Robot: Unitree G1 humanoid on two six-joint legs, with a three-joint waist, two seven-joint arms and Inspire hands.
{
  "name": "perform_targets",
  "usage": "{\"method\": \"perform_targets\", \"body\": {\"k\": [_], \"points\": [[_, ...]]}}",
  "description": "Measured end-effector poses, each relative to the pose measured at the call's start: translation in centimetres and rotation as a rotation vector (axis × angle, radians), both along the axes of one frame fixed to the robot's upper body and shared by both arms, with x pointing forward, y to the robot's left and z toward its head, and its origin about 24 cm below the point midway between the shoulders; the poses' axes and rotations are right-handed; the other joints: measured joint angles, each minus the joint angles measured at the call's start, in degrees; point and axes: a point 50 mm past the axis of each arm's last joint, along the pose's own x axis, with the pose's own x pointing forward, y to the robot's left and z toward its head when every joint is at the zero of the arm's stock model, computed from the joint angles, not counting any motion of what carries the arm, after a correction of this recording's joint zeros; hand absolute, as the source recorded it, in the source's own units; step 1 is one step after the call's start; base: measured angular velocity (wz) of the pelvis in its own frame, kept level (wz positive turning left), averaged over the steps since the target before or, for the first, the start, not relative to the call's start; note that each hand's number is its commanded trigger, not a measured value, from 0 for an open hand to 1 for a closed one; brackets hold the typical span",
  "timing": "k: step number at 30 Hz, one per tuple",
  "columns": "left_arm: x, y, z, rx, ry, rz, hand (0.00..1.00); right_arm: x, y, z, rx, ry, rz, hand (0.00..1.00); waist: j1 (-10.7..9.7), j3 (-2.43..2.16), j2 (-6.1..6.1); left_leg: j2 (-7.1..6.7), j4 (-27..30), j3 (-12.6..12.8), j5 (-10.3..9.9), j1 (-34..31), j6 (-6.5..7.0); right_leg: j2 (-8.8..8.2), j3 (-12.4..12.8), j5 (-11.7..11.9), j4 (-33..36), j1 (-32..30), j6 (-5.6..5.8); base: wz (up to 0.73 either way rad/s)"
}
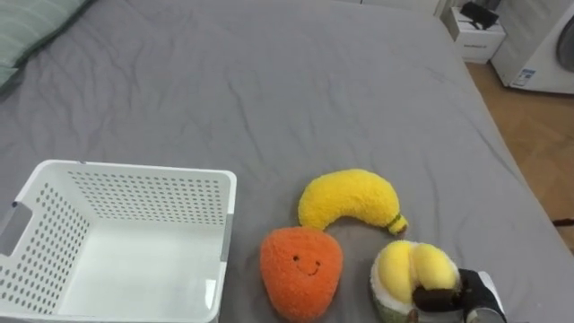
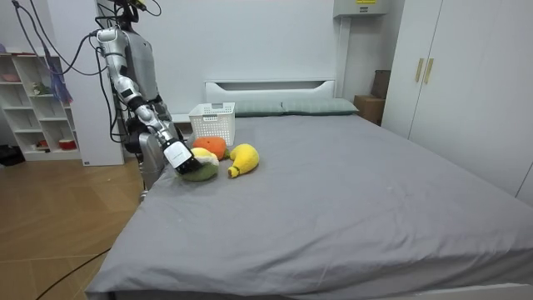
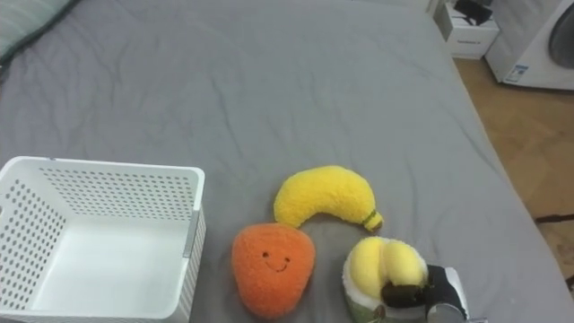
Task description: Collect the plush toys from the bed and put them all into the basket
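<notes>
Three plush toys lie on the grey bed [image 1: 269,81] near its front edge: an orange one with a smiling face [image 1: 300,269], a yellow banana [image 1: 350,197] just behind it, and a round yellow and green one [image 1: 408,269] to the right. My right hand [image 1: 462,298] comes in from the lower right and is shut on the yellow and green toy, thumb pressed on its near side. A white perforated basket [image 1: 143,170] stands empty on the bed, left of the orange toy. In the room view I stand at the bed's side, right arm reaching down to the toys [image 2: 200,169].
A green striped pillow [image 1: 27,27] lies at the far left corner. The bed's right edge drops to a wooden floor [image 1: 538,135] with a white appliance [image 1: 538,45] beyond. A wide stretch of grey sheet lies behind the toys.
</notes>
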Motion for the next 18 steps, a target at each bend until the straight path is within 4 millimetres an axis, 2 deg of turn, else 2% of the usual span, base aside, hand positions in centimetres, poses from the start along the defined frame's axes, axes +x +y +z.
{"method": "perform_targets", "body": {"k": [3, 6, 9, 11, 12, 14, 18], "points": [[0.2, 0.0, 0.0, 0.001, -0.007, -0.003, 0.00, 0.9, 0.1, 0.6, 0.002, -0.031, 0.010, 1.00, 0.03, 0.03, -0.08, 0.00, 0.04, 0.01, 0.01, -0.19, 0.02, -0.04, 0.04, 0.00, 0.07, -0.22, 0.00, 0.00], [0.2, 0.1, 0.1, 0.001, -0.005, -0.008, 0.00, 2.8, 0.4, 2.0, 0.000, -0.123, 0.041, 1.00, -0.23, 0.02, -0.11, 0.02, 0.03, -0.01, 0.01, -0.23, 0.02, -0.07, -0.01, 0.00, 0.04, -0.21, 0.00, 0.00], [0.1, 0.1, 0.0, -0.007, -0.003, -0.010, 0.00, 6.3, 1.6, 5.8, -0.016, -0.326, 0.124, 1.00, -0.82, -0.01, 0.04, 0.01, 0.12, -0.03, 0.05, -0.65, 0.02, -0.04, 0.02, 0.00, -0.03, -0.18, -0.01, 0.00], [0.0, 0.1, 0.0, -0.016, 0.003, -0.015, 0.00, 8.9, 2.7, 10.2, -0.027, -0.533, 0.198, 1.00, -1.30, -0.01, 0.12, 0.02, 0.15, -0.14, 0.08, -0.46, 0.00, -0.01, -0.02, 0.01, 0.06, -0.36, -0.02, 0.03], [0.0, 0.1, 0.0, -0.017, 0.004, -0.021, 0.00, 9.4, 3.0, 11.3, -0.028, -0.581, 0.214, 1.00, -1.27, 0.01, 0.14, 0.04, 0.16, -0.13, 0.08, -0.45, 0.00, 0.02, -0.03, 0.01, 0.07, -0.38, -0.02, 0.00], [0.0, 0.1, 0.0, -0.020, 0.006, -0.026, 0.00, 10.7, 4.2, 14.8, -0.021, -0.733, 0.286, 1.00, -1.46, 0.06, 0.23, 0.05, 0.16, -0.14, 0.08, -0.54, 0.00, 0.05, -0.21, 0.01, 0.11, -0.41, -0.02, 0.00], [0.2, 0.1, 0.0, -0.021, 0.007, -0.026, 0.00, 11.2, 5.5, 17.1, 0.002, -0.821, 0.368, 1.00, -1.33, 0.03, 0.19, 0.10, 0.10, -0.13, 0.07, -0.72, 0.00, -0.01, -0.22, 0.01, 0.53, -0.76, -0.02, 0.00]]}}
